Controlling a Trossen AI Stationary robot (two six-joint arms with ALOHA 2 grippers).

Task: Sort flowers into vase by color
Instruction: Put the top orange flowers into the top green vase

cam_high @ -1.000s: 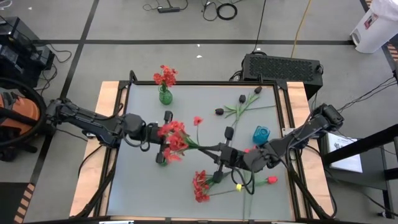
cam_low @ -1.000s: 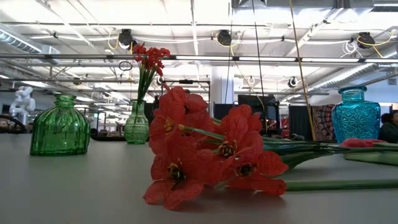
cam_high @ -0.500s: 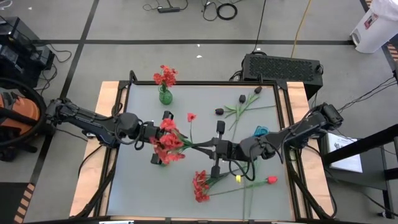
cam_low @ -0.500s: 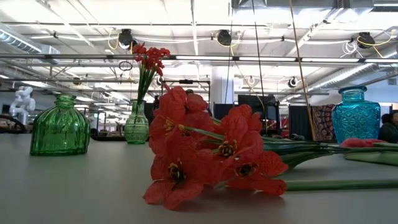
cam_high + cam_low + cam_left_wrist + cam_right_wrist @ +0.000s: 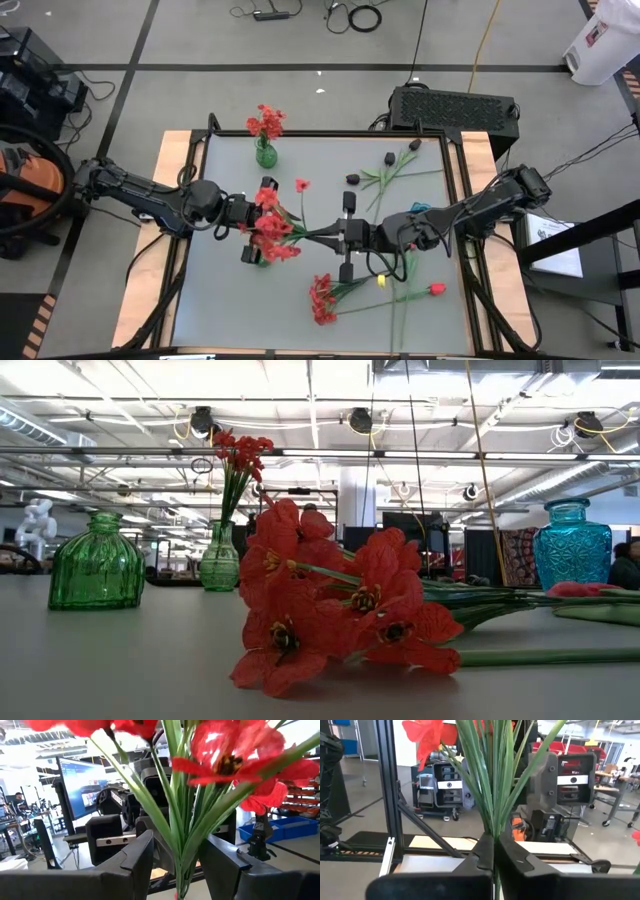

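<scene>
Done: one red spray stands in the slim green vase [image 5: 264,154] at the table's back left
Left gripper [image 5: 256,222]: fingers spread, stems of the red flower bunch [image 5: 272,226] pass between them; contact I cannot tell
Squat green vase [image 5: 259,258]: just under the bunch, seemingly empty
Right gripper [image 5: 345,236]: fingers pressed together, pinching the bunch's stems, blossoms held out toward the left gripper
Left to do: red spray [image 5: 322,298] and red tulip bud [image 5: 437,290] at the front, black blooms [image 5: 352,179] at the back, all lying loose
Blue vase [image 5: 419,213]: empty as far as I can judge
</scene>
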